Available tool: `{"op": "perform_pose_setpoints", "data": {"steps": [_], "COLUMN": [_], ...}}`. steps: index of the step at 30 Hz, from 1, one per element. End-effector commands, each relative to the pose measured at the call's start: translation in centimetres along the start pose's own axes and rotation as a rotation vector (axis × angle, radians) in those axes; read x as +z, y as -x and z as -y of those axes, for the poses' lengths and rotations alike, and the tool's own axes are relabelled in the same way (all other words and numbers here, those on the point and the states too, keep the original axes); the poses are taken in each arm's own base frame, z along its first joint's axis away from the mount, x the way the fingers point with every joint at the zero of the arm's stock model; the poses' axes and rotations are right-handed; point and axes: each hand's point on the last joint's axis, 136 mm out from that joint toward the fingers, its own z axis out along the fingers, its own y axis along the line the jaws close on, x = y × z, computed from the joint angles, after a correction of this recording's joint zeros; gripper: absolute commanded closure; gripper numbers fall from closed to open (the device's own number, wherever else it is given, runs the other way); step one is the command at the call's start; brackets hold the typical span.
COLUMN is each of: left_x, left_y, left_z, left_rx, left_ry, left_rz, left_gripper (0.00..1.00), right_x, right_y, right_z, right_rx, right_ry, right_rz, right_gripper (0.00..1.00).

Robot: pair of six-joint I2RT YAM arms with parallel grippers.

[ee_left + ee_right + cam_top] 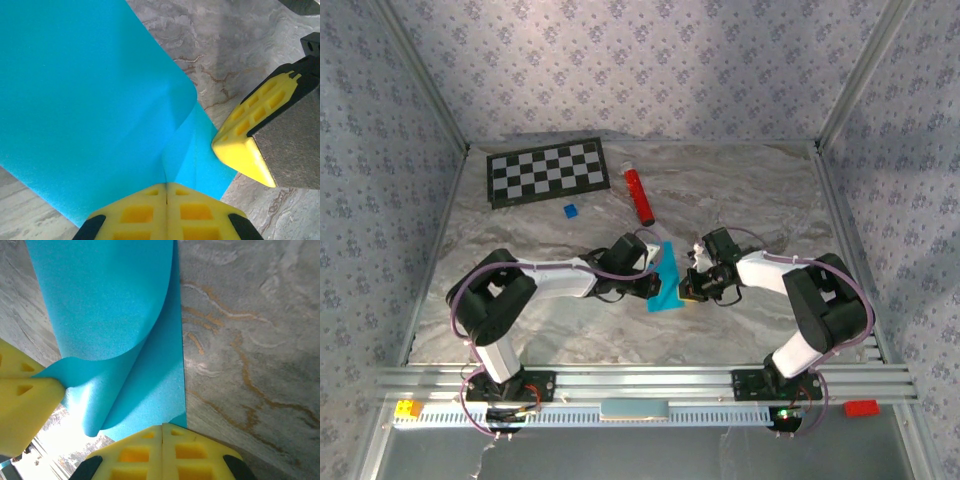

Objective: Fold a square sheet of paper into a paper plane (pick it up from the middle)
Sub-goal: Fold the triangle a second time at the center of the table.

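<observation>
A thin, bright cyan-blue square sheet of paper point(667, 285) is at the middle of the grey marbled table point(760, 190), held between the two arms, which reach in towards each other from either side. In the top view the left gripper point(650, 283) meets the sheet's left edge and the right gripper point(688, 284) its right edge. The left wrist view shows that gripper's yellow ribbed fingers point(135, 215) pressed flat together with no gap, and a crease in the paper runs straight down into the seam between them, so the claw is clamped on the sheet. One layer of the paper curls over another there. The pointed yellow tip of the right gripper's finger point(245, 145) touches the sheet's far edge. In the right wrist view the yellow fingers point(195, 457) are likewise closed tight on the paper's lower edge. The sheet rises away from them with a rounded flap curled over the flat layer, and a finger of the left gripper point(25, 400) touches its corner on the left. Behind the arms, well apart from the paper, lie a red cylinder point(639, 195), a tiny dark-blue block point(570, 211) and a black-and-white checkerboard mat point(548, 172). A small yellow brick point(408, 408) and a red brick point(861, 407) sit on the front rail.
</observation>
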Motion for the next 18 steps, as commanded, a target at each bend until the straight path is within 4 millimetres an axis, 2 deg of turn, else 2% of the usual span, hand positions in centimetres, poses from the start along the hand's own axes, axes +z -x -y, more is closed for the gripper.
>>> {"op": "perform_pose_setpoints", "data": {"steps": [1,9,18], "left_x": [0.1,0.5,1.2], "left_y": [0.6,0.3,-0.4], "left_z": [-0.5,-0.9,-1.0], "left_rx": [0.024,0.027,0.005], "left_ry": [0.032,0.051,0.029], "left_rz": [0.004,-0.014,-0.036], "left_gripper": [1.00,1.00,1.00], "right_x": [0.1,0.0,-1.0], "right_y": [-1.4,-1.2,0.1], "right_z": [2.6,2.2,-1.4], "right_rx": [0.032,0.028,-0.012], "right_ry": [-0.122,-0.112,0.026], "right_rz": [-0.043,-0.039,-0.013], "right_gripper": [0.95,0.94,0.91]}}
